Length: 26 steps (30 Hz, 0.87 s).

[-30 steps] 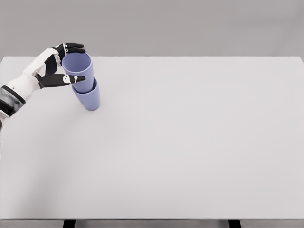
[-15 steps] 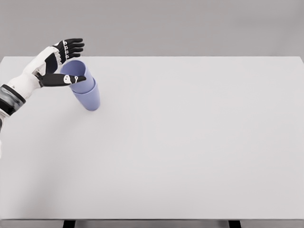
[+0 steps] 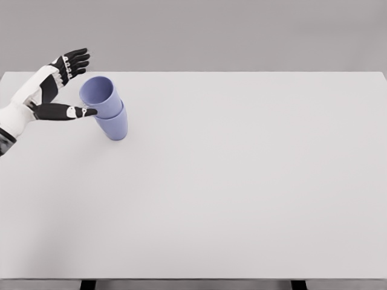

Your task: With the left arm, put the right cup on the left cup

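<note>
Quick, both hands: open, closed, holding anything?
Left hand: open, fingers spread, holding nothing, beside the upper cup nested in the lower cup.
Right hand: not in view.

We see two light purple cups (image 3: 106,112), a white table (image 3: 242,181), and a white hand (image 3: 45,90) with black fingers (image 3: 75,59).
</note>
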{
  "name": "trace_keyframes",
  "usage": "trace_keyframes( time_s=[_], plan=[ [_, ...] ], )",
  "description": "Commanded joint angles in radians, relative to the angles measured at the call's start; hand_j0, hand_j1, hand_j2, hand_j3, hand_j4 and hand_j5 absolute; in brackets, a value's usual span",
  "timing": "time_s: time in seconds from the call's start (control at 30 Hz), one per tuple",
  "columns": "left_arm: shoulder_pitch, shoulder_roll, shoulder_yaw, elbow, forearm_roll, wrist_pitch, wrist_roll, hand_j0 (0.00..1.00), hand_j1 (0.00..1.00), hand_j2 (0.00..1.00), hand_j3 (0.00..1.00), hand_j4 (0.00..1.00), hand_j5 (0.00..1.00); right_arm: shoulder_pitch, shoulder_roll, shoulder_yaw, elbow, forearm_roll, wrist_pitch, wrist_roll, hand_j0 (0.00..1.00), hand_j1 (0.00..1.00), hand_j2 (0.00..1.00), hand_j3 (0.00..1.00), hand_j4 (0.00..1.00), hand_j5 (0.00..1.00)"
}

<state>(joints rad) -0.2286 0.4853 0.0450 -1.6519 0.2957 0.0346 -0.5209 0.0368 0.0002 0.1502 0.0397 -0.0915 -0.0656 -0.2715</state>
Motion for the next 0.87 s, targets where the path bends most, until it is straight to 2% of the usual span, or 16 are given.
trace_keyframes(
  time_s=[0.0, 0.17, 0.27, 0.4, 0.6, 0.83],
  plan=[
    [0.0, 0.009, 0.064, -0.052, 0.008, 0.001, -0.001, 1.0, 1.0, 1.0, 1.0, 1.0, 1.0, 0.0, 0.0, -0.001, 0.0, -0.001, 0.0, 0.0, 1.0, 1.0, 1.0, 1.0, 1.0, 1.0],
    [0.08, 0.007, 0.153, -0.106, 0.013, -0.002, -0.001, 1.0, 1.0, 1.0, 1.0, 1.0, 1.0, 0.0, 0.0, -0.001, 0.0, -0.001, 0.0, 0.0, 1.0, 1.0, 1.0, 1.0, 1.0, 1.0],
    [0.135, 0.006, 0.203, -0.129, 0.042, -0.002, -0.001, 1.0, 1.0, 1.0, 1.0, 1.0, 1.0, 0.0, 0.0, -0.001, 0.0, -0.001, 0.0, 0.0, 1.0, 1.0, 1.0, 1.0, 1.0, 1.0],
    [0.212, 0.004, 0.211, -0.132, 0.042, 0.002, -0.001, 1.0, 1.0, 1.0, 1.0, 1.0, 1.0, 0.0, 0.0, 0.0, 0.0, 0.0, 0.0, 0.0, 1.0, 1.0, 1.0, 1.0, 1.0, 1.0],
    [0.256, 0.004, 0.204, -0.147, 0.04, 0.007, -0.001, 1.0, 1.0, 1.0, 1.0, 1.0, 1.0, 0.0, 0.0, -0.001, 0.0, -0.001, 0.0, 0.0, 1.0, 1.0, 1.0, 1.0, 1.0, 1.0],
    [0.259, 0.004, 0.197, -0.147, 0.039, 0.007, 0.001, 1.0, 1.0, 1.0, 1.0, 1.0, 1.0, 0.0, 0.0, 0.0, 0.0, -0.001, 0.0, 0.0, 1.0, 1.0, 1.0, 1.0, 1.0, 1.0]
  ],
)
